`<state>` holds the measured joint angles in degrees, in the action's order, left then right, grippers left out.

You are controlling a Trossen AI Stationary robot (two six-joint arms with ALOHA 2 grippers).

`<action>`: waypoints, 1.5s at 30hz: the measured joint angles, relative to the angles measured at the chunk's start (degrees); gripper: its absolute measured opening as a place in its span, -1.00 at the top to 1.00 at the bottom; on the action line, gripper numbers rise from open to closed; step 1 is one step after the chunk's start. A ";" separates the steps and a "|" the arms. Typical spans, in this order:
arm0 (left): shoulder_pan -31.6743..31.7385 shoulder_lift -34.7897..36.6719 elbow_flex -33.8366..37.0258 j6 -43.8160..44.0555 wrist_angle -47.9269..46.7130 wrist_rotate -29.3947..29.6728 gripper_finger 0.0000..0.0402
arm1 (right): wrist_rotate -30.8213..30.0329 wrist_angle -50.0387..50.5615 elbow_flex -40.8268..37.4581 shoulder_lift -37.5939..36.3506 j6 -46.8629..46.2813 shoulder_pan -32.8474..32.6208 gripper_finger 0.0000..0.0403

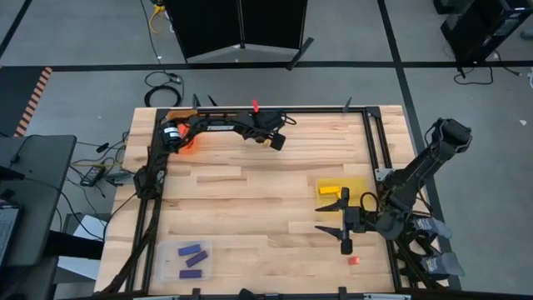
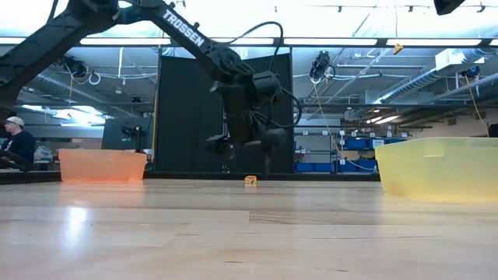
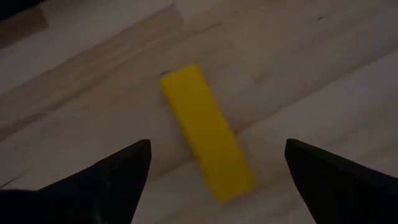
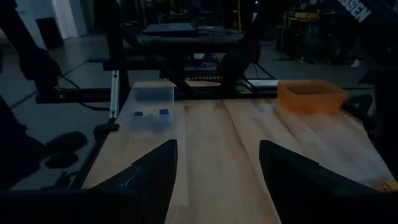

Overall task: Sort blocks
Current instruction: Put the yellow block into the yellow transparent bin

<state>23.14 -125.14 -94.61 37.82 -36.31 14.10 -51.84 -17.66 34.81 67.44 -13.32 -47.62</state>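
Robotics lab — framed wooden table [image 1: 250, 187], ceiling strip lights [image 2: 327, 40].

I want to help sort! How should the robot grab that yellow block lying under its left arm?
Come straight down on the yellow block, which lies flat on the table. Pinch its two long sides near the middle: it is narrow, and the left gripper hangs above with jaws open wider than the block.

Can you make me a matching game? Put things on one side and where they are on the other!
Things:
1. purple blocks
2. red block
3. loose yellow block

Places:
A. between the left tool's open fingers
B. in the clear tray
C. on the table near the right tool

Pairs: 1-B, 2-C, 3-A
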 joint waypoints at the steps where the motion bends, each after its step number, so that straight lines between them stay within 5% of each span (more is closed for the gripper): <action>1: 0.17 -0.32 0.00 0.03 0.24 -0.01 -0.86 | -0.56 -0.02 0.00 0.00 -0.02 -0.42 -0.18; 10: 0.49 -1.66 0.00 0.20 0.45 1.68 -0.54 | -2.79 -0.27 0.00 0.00 -0.11 -2.16 -0.17; 24: -0.03 -1.66 0.37 -2.42 1.03 1.54 0.50 | -2.79 -1.36 0.00 0.02 -0.20 -2.16 -0.17; 35: -4.12 1.95 0.47 -9.70 8.21 0.69 0.51 | -2.74 -10.17 0.02 -3.69 10.19 -6.61 -0.17; 45: -16.61 3.67 0.39 -12.85 29.02 -12.62 0.51 | -6.02 -16.73 0.09 -8.08 20.52 -10.96 -0.17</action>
<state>6.53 -121.47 -94.21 24.97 -7.29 1.48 -57.86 -34.39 34.89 59.36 7.19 -58.58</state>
